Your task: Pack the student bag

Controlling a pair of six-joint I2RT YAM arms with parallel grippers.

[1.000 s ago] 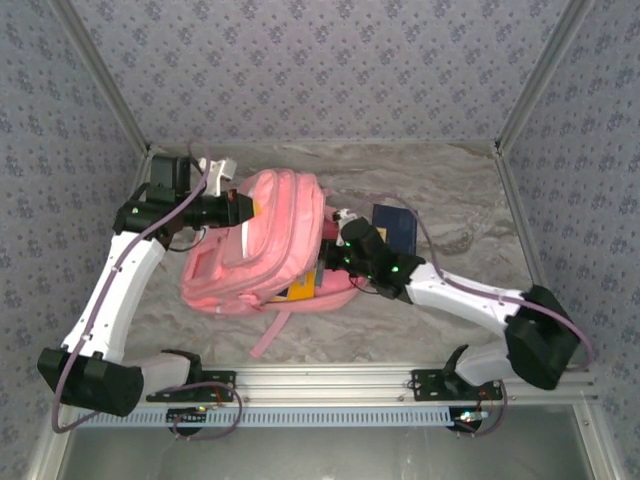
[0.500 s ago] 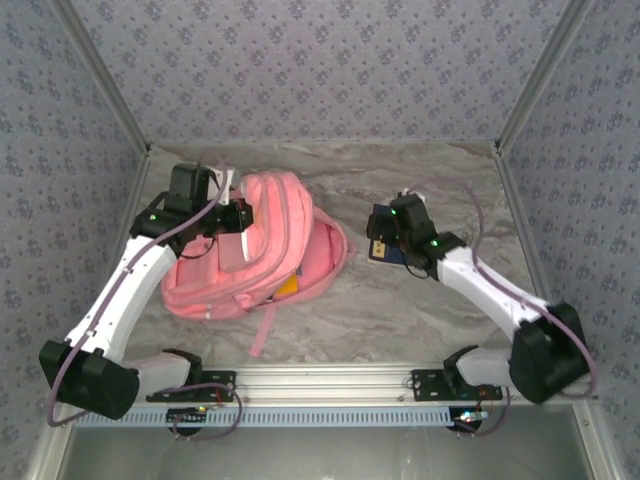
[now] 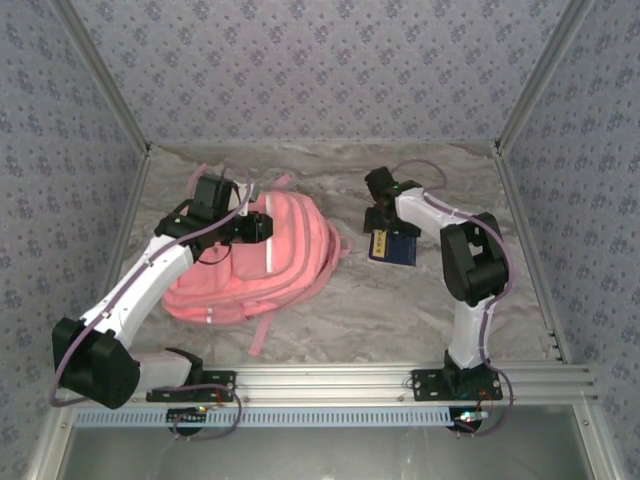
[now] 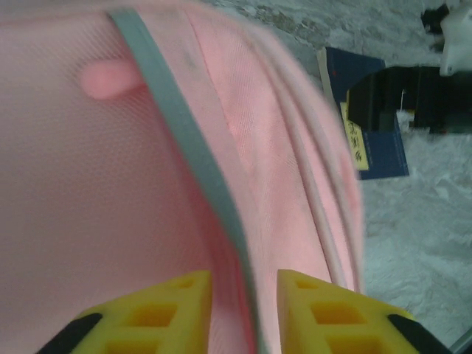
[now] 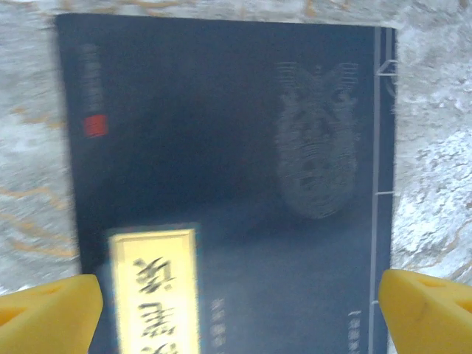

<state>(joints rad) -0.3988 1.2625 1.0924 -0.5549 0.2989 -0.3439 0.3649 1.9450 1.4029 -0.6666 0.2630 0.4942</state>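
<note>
The student bag (image 3: pixel 255 270) is a pink backpack with grey reflective strips, lying flat on the left half of the table. My left gripper (image 3: pixel 264 225) is over its upper part. In the left wrist view its yellow fingers (image 4: pixel 173 310) are slightly apart and opening over a fold of pink fabric and a grey strip (image 4: pixel 188 147), so the left gripper (image 4: pixel 245 299) is letting go of the bag. A dark blue book (image 3: pixel 394 246) with a yellow label lies right of the bag. My right gripper (image 3: pixel 383 218) hovers at its far end, wide open (image 5: pixel 237 295) above the cover (image 5: pixel 221 147).
A pink strap (image 3: pixel 262 335) trails from the bag toward the metal rail (image 3: pixel 330 380) at the near edge. Patterned walls close in the left, back and right sides. The marble tabletop (image 3: pixel 440 300) lies bare in front of the book.
The right gripper left the bag's side and swung to the book, then to the book's far end. The bag dropped flatter. The left gripper came down over the bag.
</note>
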